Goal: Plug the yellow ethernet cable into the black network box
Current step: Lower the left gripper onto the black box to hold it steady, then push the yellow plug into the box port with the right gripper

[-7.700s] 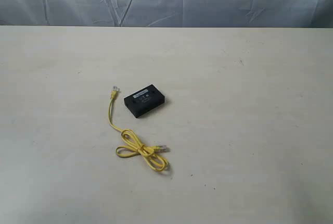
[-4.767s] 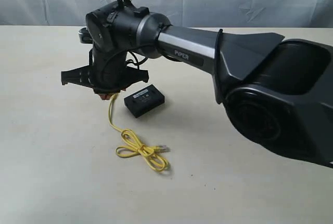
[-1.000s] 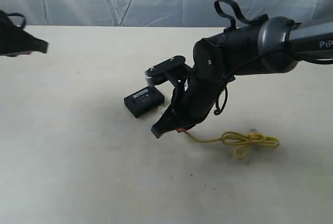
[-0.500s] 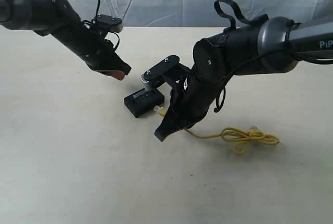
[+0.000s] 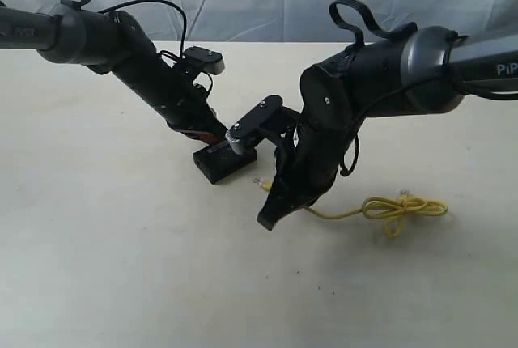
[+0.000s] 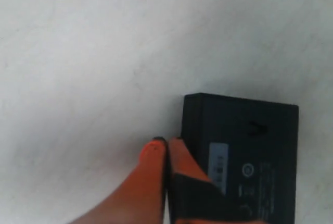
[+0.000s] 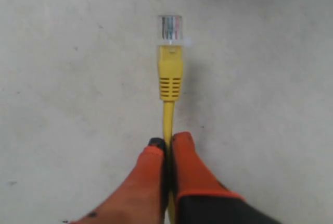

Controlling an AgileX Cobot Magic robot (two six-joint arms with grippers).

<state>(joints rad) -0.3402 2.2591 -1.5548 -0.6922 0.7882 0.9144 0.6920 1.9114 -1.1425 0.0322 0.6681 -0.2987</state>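
Note:
The black network box (image 5: 222, 168) lies flat on the table; the left wrist view shows its white label, black network box (image 6: 255, 151). My left gripper (image 5: 210, 134) is shut with nothing between its orange fingers (image 6: 153, 153), its tips (image 6: 166, 143) resting at the box's edge near a corner. My right gripper (image 5: 273, 194) is shut on the yellow ethernet cable (image 7: 170, 78) just behind the plug. The clear plug (image 7: 170, 27) sticks out ahead, just above the table and a little apart from the box. The cable's knotted loop (image 5: 402, 209) trails on the table to the right.
The pale table (image 5: 121, 267) carries nothing else. A wrinkled grey cloth backdrop (image 5: 267, 0) hangs behind the far edge. Both black arms cross over the table's middle, close together around the box.
My left gripper has come down from above to the box's far edge. My right gripper has shifted slightly right and down, carrying the plug a bit away from the box and dragging the knot right.

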